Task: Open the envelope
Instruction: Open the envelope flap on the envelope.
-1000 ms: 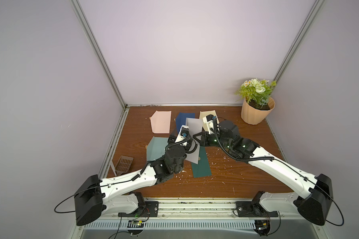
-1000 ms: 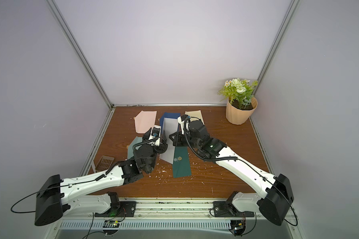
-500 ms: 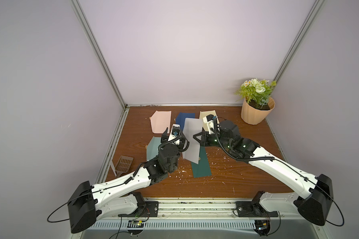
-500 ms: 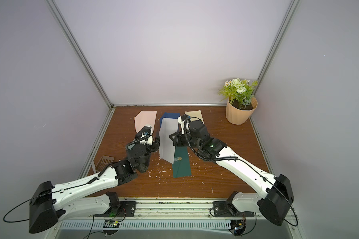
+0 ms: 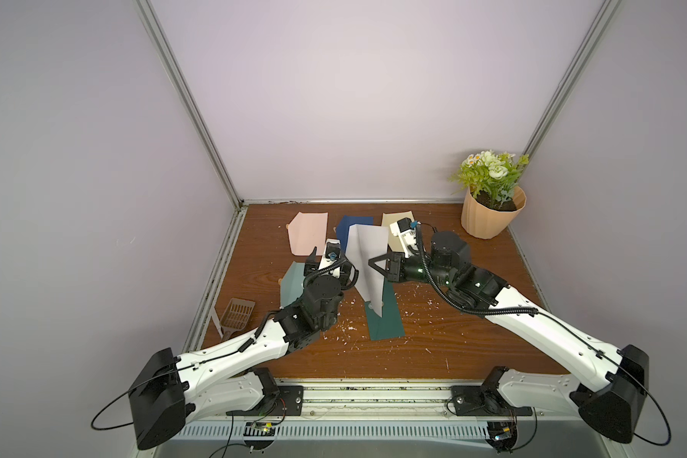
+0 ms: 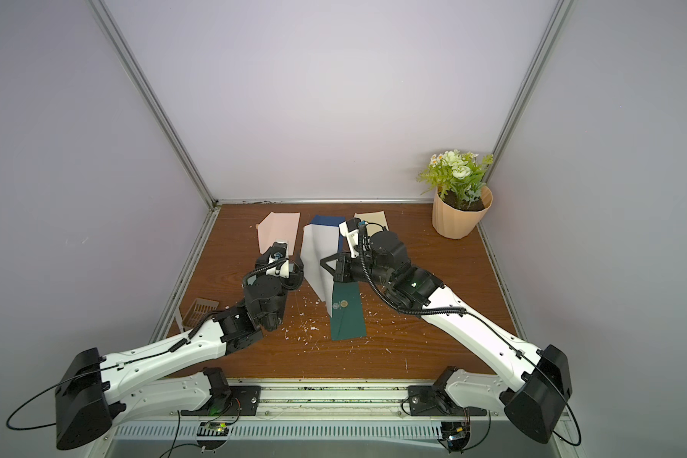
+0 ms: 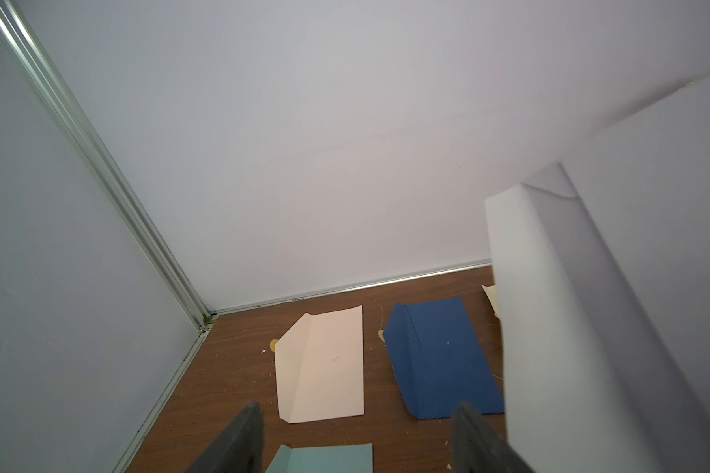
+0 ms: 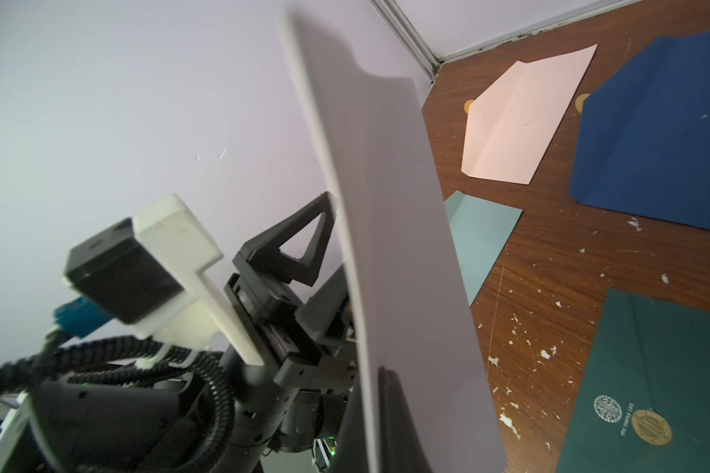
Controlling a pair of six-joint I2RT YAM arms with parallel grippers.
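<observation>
**White envelope held aloft by the right claw, left claw released beside it**

The white envelope [image 5: 365, 253] is off the wooden tabletop [image 5: 433, 341], near its middle. The right claw [image 5: 375, 265] is clenched on the envelope's right edge, about halfway along. The envelope's long axis runs from the back wall toward the robot. The far end is square-cut, and the near end tapers to a point that hangs over the dark green envelope [image 5: 385, 325]. It is smooth, matte paper with one straight crease down its length. In the right wrist view it bows slightly.

The left claw [image 7: 357, 440] is just beside the envelope's left edge, released and grasping nothing, with its jaws spread wide.

Flat on the wood-grain tabletop lie a pink envelope [image 5: 308, 234], a navy envelope [image 5: 344, 232], a cream envelope [image 5: 391, 219] and a pale teal envelope [image 5: 292, 285]. The dark green one carries a round gold seal [image 8: 651, 428]. White paper scraps [image 5: 348, 327] are scattered over the tabletop. A ribbed peach plant pot [image 5: 492, 218] is in the far right corner.
</observation>
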